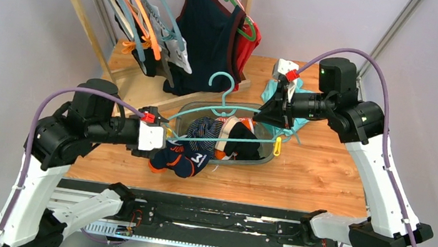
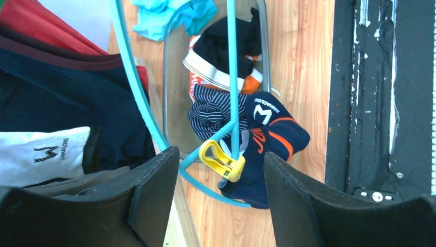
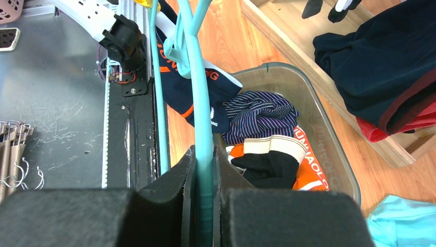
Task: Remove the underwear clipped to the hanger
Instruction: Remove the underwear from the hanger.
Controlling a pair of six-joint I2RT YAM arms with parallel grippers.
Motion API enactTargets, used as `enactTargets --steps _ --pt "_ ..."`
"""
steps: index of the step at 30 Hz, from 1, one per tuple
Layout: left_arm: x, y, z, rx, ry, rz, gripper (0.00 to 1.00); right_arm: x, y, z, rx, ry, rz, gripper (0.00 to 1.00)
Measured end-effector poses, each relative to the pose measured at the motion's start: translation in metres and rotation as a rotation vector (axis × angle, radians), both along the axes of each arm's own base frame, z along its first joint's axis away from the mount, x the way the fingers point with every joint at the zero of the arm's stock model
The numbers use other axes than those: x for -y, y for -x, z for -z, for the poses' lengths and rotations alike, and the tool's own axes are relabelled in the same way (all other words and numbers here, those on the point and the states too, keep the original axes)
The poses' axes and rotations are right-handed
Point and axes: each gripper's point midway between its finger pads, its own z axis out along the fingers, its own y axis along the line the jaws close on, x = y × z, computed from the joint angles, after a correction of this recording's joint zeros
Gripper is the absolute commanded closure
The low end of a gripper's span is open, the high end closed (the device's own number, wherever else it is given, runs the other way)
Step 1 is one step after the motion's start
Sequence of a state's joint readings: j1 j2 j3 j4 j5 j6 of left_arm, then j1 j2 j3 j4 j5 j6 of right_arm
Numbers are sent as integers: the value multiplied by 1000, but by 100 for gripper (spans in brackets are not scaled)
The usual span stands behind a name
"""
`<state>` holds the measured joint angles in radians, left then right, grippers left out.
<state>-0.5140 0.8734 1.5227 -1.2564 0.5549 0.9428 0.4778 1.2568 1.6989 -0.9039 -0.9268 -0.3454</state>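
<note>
My right gripper [image 1: 266, 113] [image 3: 204, 154] is shut on the right side of a teal hanger [image 1: 225, 106] [image 3: 198, 77] and holds it above a clear tub [image 1: 270, 158]. A yellow clip [image 2: 222, 160] on the hanger's left end appears to pinch navy underwear with orange trim [image 1: 181, 160] [image 2: 267, 128], which hangs over the tub's near-left edge. My left gripper [image 1: 164, 139] [image 2: 221, 157] is open, one finger on each side of that clip and not touching it. A second yellow clip [image 1: 277, 146] hangs bare at the hanger's right end.
The tub [image 3: 329, 128] holds striped [image 3: 257, 113] and black-orange [image 3: 272, 164] briefs. A wooden rack [image 1: 85, 16] at the back left carries several hangers, white-grey and black briefs [image 1: 172, 51] and a navy tank top [image 1: 208, 34]. A teal cloth [image 1: 271, 92] lies behind the tub.
</note>
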Motion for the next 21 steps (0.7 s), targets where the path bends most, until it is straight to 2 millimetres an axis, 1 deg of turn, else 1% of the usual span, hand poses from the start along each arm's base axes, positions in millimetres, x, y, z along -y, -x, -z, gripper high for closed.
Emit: enactTargets --steps 6,9,12,16,21 --pt "-1 0 16 -19 -57 28 35 -1 -2 5 -15 12 -2 99" --pt "-3 0 24 -25 -86 36 38 -2 -4 9 -25 20 -4 99" --pt "-3 -1 28 -28 -103 47 42 -2 -5 12 -28 25 -6 99" --pt "-1 -3 30 -26 -114 61 44 -2 -4 13 -30 29 -7 99" --pt "0 -2 33 -22 -123 82 50 -1 -4 18 -43 38 -9 99"
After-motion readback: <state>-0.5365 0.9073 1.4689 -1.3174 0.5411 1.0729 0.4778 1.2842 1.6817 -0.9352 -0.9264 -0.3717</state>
